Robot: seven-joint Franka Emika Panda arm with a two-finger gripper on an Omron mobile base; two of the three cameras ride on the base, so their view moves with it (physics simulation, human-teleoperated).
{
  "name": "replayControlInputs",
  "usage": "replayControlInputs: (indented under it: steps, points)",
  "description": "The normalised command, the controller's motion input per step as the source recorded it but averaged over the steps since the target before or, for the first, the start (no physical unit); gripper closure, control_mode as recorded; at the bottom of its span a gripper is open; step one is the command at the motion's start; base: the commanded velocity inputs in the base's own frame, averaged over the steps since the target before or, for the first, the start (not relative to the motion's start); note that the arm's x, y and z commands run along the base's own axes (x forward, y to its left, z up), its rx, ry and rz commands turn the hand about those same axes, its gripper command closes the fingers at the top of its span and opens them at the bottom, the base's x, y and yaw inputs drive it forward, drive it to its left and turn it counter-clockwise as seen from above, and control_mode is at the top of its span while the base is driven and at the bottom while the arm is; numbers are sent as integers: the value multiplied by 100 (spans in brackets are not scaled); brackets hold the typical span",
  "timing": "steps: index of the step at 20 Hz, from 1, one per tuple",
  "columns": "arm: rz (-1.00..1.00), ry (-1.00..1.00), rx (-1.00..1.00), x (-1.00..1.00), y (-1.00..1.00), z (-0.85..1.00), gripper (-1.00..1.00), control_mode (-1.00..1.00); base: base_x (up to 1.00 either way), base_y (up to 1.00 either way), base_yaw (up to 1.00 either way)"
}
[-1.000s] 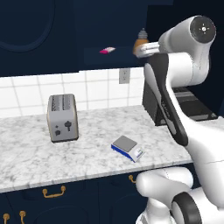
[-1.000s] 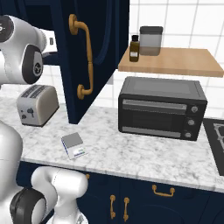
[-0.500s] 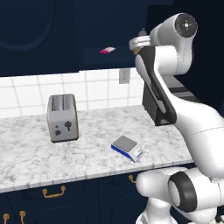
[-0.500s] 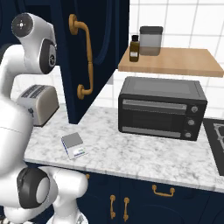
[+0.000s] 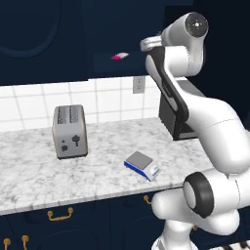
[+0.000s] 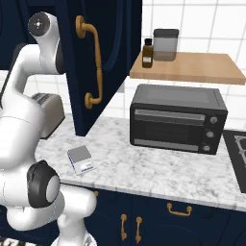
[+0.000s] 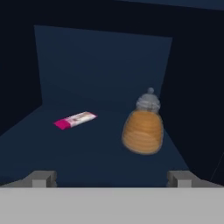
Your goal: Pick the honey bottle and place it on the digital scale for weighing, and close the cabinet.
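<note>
The honey bottle (image 7: 142, 131) looks like a small, rigid plastic thing, probably light to moderate in weight and a little slick on its rounded ribs, so I judge the best hold is across the widest part of its belly, below the cap, where the two fingers can close on opposite sides without sliding toward the narrow top. It should not crush easily, but its squat, curved body could roll or tip if nudged from one side before the fingers close. It is amber-orange, shaped like a beehive with stacked rings, and carries a pale grey cone cap. In the hand view it stands upright on the dark shelf inside the open cabinet (image 6: 103, 57), toward the right side near the inner wall, with a pink snack bar (image 7: 75, 119) lying flat well to its left. The gripper (image 7: 112, 179) is spread wide with nothing between its fingers, short of the bottle and aimed into the shelf. Down on the marble counter (image 5: 39, 171), the scale (image 5: 142, 164) sits near the front edge, well apart from the toaster (image 5: 70, 131), its grey platform bare. The cabinet door, with its long brass handle (image 6: 92, 67), stands swung open.
</note>
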Motion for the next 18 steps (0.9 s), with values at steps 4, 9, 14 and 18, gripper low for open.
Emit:
replayControlInputs:
  steps: [4, 9, 14, 18]
  points:
    - [-6, 0, 0, 36, 0, 0, -100, -100, 0, 0, 0]
    - [-13, 0, 0, 41, 0, 0, -100, -100, 0, 0, 0]
    - [-9, 0, 0, 47, 0, 0, -100, -100, 0, 0, 0]
    - [-4, 0, 0, 32, 0, 0, -100, -100, 0, 0, 0]
